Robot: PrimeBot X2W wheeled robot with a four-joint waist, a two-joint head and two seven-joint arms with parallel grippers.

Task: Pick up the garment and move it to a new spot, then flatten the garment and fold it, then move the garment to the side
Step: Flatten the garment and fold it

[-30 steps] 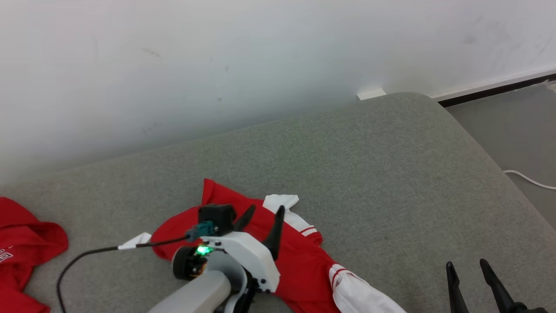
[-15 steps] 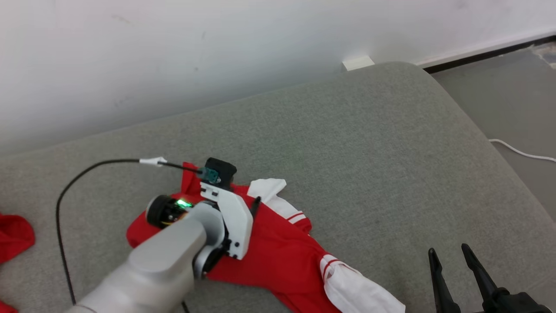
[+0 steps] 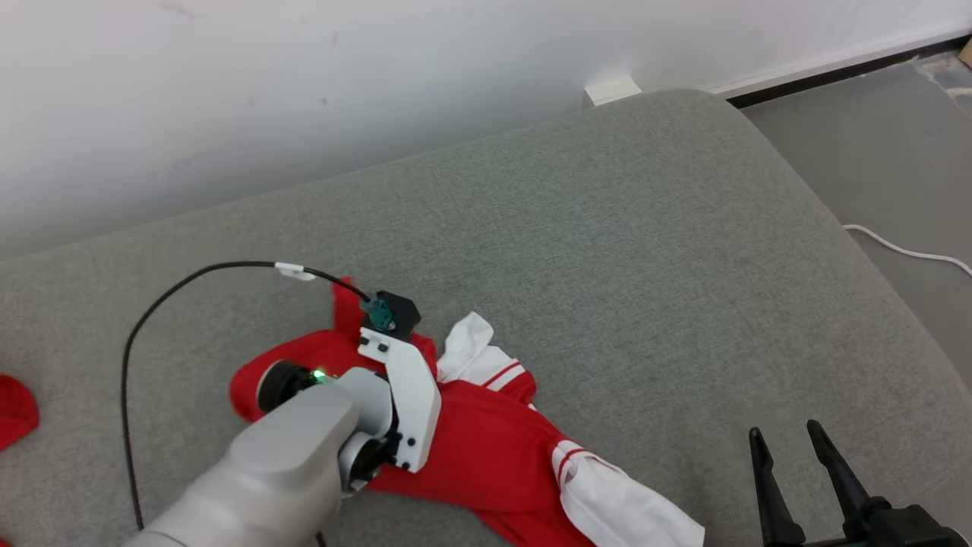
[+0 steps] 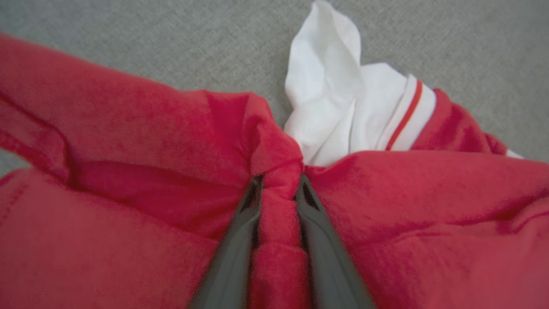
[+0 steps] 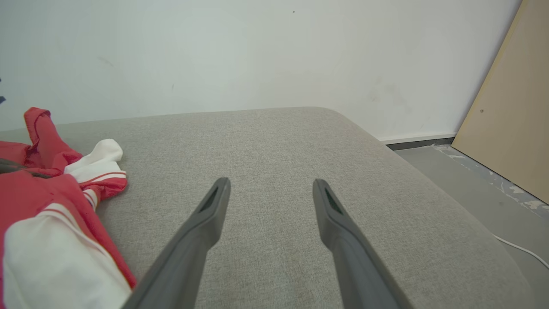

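Observation:
The garment (image 3: 486, 448), red with white striped sleeves, lies crumpled on the grey cushion (image 3: 645, 251) at the lower middle of the head view. My left arm reaches down onto its upper part, the wrist covering the fingers there. In the left wrist view my left gripper (image 4: 279, 184) pinches a raised ridge of the red garment (image 4: 128, 128) between its two fingertips, beside a white sleeve cuff (image 4: 339, 98). My right gripper (image 3: 786, 437) stands open above bare cushion at the lower right, apart from the cloth. In the right wrist view the right gripper (image 5: 270, 189) has the garment (image 5: 43, 193) to its left.
A second red cloth (image 3: 11, 410) shows at the left edge. A black cable (image 3: 152, 319) loops from my left wrist over the cushion. A white wall backs the cushion. Grey floor (image 3: 896, 152) with a white cord (image 3: 904, 251) lies right, and a wooden board (image 5: 506, 107) leans there.
The head camera has shifted. My left arm went forward and down onto the garment, and its jaws closed from wide open onto a fold of red cloth. The right gripper stayed open.

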